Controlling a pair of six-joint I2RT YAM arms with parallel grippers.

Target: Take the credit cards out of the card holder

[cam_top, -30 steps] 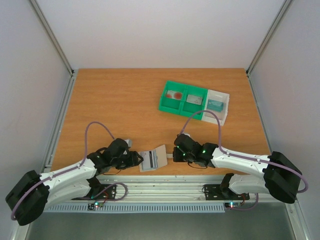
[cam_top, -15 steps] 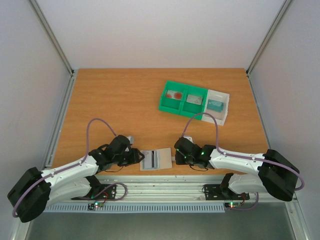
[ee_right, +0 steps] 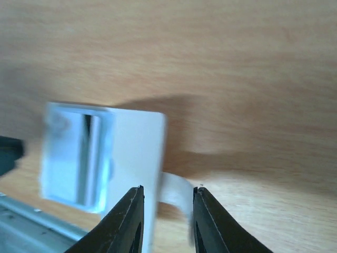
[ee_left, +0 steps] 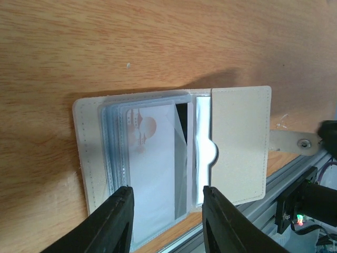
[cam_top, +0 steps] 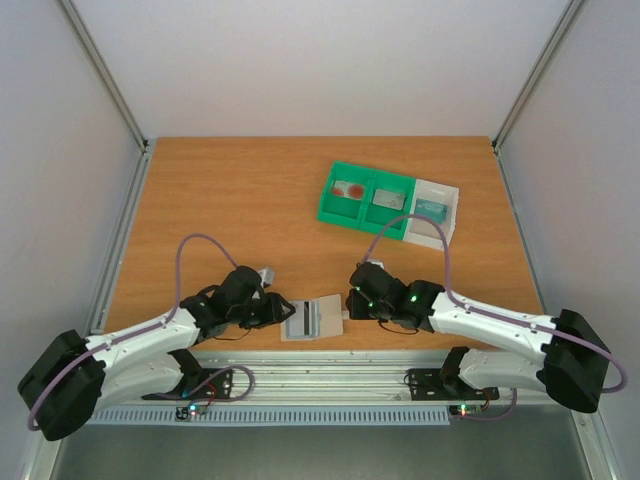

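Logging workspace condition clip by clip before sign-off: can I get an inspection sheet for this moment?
Surface: wooden table, no damage seen.
Job's things: card holder lies open at the near edge; a pale card seems to sit in its sleeves. Red-marked card and greyish card lie in the green bin, one per compartment; teal card in the white tray.
Clutter: nothing seen.
Grippers: left gripper open over the holder; right gripper open, the holder's tab between its fingers.
Cables: left purple cable and right purple cable loop freely, no snag seen.
Surroundings: white walls, metal frame rails.
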